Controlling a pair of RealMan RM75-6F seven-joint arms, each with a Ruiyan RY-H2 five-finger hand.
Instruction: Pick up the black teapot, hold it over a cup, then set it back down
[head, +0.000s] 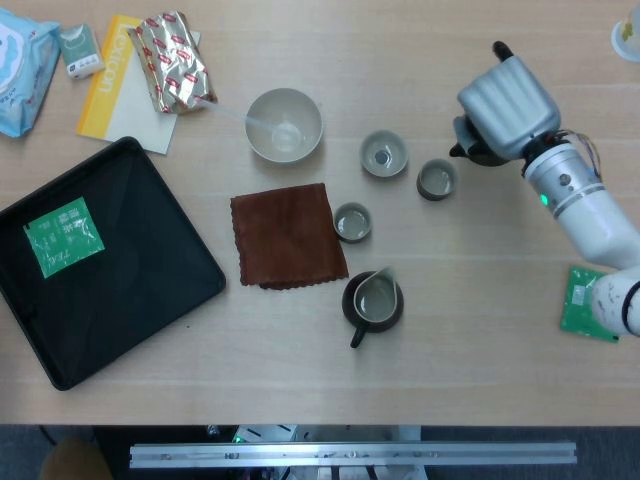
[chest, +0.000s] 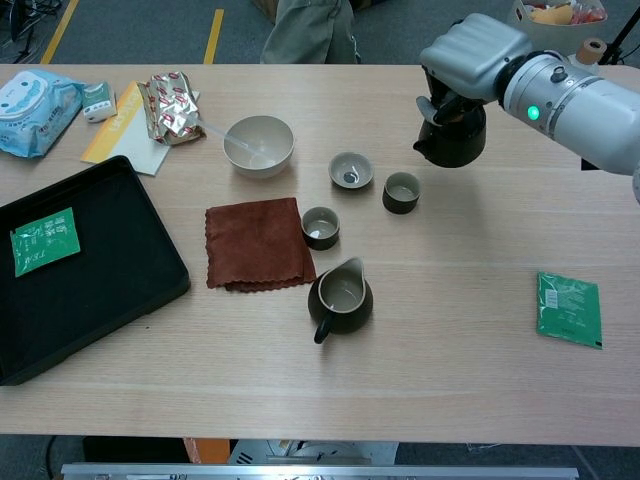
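The black teapot (chest: 452, 141) hangs above the table in the grip of my right hand (chest: 468, 50). In the head view the hand (head: 505, 95) covers most of the teapot (head: 468, 152), leaving only its left side and spout showing. The spout points left, toward a dark cup (head: 436, 179) just left of and below the pot; the chest view shows this cup (chest: 401, 192) in front of it. A pale green cup (head: 384, 154) and a small cup (head: 352, 221) stand further left. My left hand shows in neither view.
A dark pitcher (head: 374, 300) stands below the cups, a brown cloth (head: 288, 234) to its left. A bowl (head: 285, 125) with a spoon sits behind. A black tray (head: 100, 260) holds a green packet at left; another packet (chest: 569, 308) lies at right.
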